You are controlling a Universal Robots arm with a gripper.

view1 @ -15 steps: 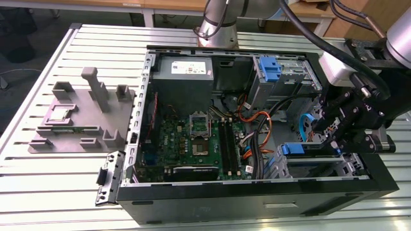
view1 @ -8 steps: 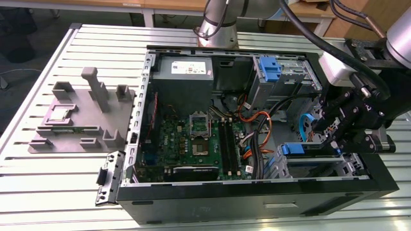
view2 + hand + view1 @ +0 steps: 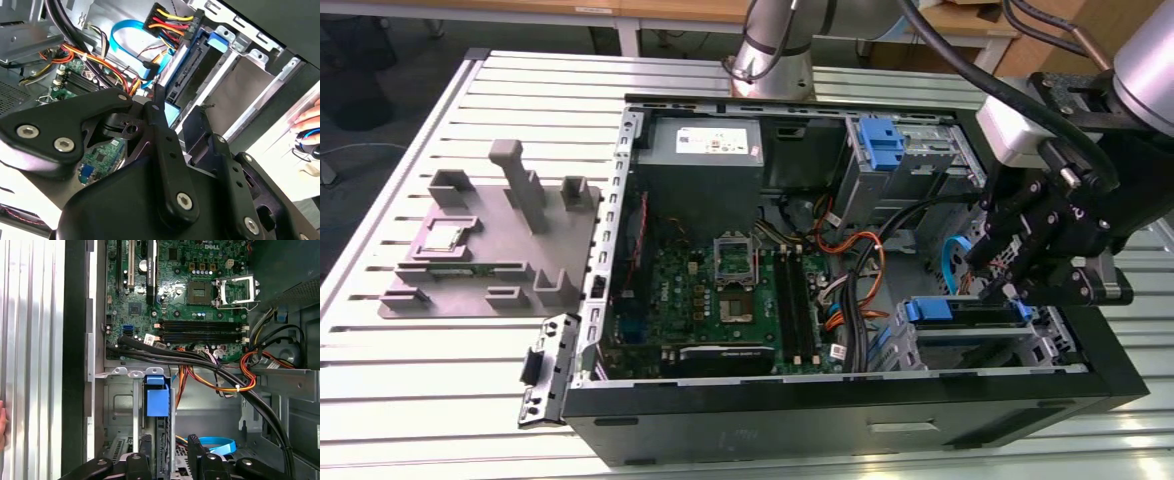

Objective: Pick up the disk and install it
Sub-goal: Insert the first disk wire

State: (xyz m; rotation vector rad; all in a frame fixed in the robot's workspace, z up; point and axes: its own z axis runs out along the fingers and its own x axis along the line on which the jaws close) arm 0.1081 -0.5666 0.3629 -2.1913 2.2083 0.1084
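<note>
In the exterior view the gripper (image 3: 1041, 268) hangs at about four o'clock of the open computer case (image 3: 854, 415), just above the disk (image 3: 970, 311), which sits on edge in the drive bay (image 3: 1058, 335) near the case's front wall, with little free room around. In the second wrist view the black fingers (image 3: 162, 132) stand narrow, the disk (image 3: 187, 67) between them at one o'clock, but I cannot tell if they really press it. In the first wrist view the disk (image 3: 157, 400) lies at six o'clock of the motherboard (image 3: 185, 295), under black cables (image 3: 210, 365), and a person's hand (image 3: 2, 427) rests at nine o'clock on the table (image 3: 30, 340).
</note>
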